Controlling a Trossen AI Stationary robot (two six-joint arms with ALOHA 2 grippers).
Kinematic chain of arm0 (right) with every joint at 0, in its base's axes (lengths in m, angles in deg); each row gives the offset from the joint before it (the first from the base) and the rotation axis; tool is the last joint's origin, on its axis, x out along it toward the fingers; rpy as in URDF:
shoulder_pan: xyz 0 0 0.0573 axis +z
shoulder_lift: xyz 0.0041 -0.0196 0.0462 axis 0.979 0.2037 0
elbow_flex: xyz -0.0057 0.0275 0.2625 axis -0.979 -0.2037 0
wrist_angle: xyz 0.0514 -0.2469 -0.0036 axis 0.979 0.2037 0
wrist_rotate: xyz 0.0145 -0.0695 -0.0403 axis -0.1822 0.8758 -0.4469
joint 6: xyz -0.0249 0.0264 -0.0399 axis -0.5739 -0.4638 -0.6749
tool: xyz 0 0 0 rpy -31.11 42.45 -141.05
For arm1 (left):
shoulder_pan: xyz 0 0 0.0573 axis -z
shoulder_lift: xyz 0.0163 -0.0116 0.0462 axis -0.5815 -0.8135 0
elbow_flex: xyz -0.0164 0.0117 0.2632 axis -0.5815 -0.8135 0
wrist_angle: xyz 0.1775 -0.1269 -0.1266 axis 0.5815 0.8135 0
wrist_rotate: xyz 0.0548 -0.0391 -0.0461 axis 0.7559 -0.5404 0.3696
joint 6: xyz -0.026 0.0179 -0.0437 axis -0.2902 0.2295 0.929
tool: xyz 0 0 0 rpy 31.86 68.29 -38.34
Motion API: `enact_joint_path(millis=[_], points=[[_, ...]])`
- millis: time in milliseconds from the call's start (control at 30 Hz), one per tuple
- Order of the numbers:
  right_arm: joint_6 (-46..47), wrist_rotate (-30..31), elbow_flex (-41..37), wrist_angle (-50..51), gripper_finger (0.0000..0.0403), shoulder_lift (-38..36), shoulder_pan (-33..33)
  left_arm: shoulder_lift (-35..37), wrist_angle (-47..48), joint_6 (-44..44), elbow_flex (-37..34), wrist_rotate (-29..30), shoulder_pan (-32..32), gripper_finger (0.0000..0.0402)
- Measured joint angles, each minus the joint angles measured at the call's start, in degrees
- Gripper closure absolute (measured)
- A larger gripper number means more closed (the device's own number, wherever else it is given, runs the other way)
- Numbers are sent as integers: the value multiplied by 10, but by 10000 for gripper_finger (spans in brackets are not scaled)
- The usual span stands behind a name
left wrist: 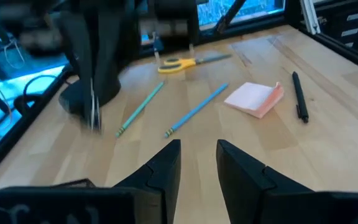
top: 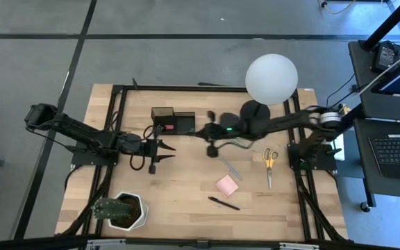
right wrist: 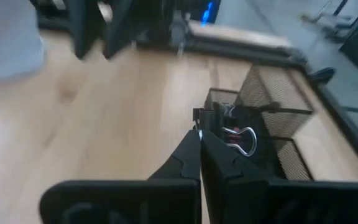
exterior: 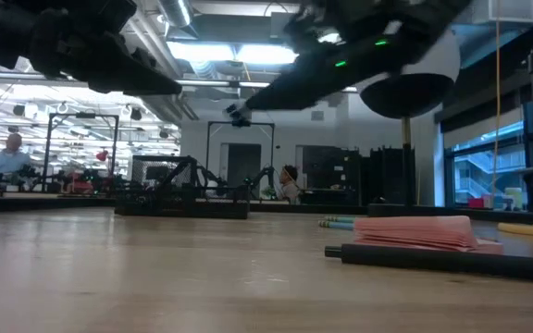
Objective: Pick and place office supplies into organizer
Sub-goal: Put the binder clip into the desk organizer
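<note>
High view: the right pincer (top: 201, 132) reaches across the desk (top: 186, 194) to the black organizer (top: 172, 122) at the back, while the left pincer (top: 164, 155) hangs just in front of the organizer, its fingers spread with nothing between them. In the right wrist view the right pincer (right wrist: 199, 138) is pressed together on a small binder clip (right wrist: 236, 137), whose wire loops stick out over the organizer's mesh compartments (right wrist: 272, 124). Still lying on the desk are the yellow-handled scissors (top: 269, 164) toward the right side, two pencils (top: 229, 164) near the middle, the pink sticky-note pad (top: 227, 185) in front of them, and a black pen (top: 223, 203) closest to the front edge. A white plant pot (top: 125, 210) stands at the front left corner, and a white globe lamp (top: 271, 80) at the back.
</note>
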Motion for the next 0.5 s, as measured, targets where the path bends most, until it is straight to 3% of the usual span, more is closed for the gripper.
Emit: enact_joint_path(millis=[233,500], points=[[-28,-1,151,28,403,155,-20,0,-2,1,0,-1,0,304],[-28,-1,273,41,403,263,-40,0,-2,2,0,-2,0,304]])
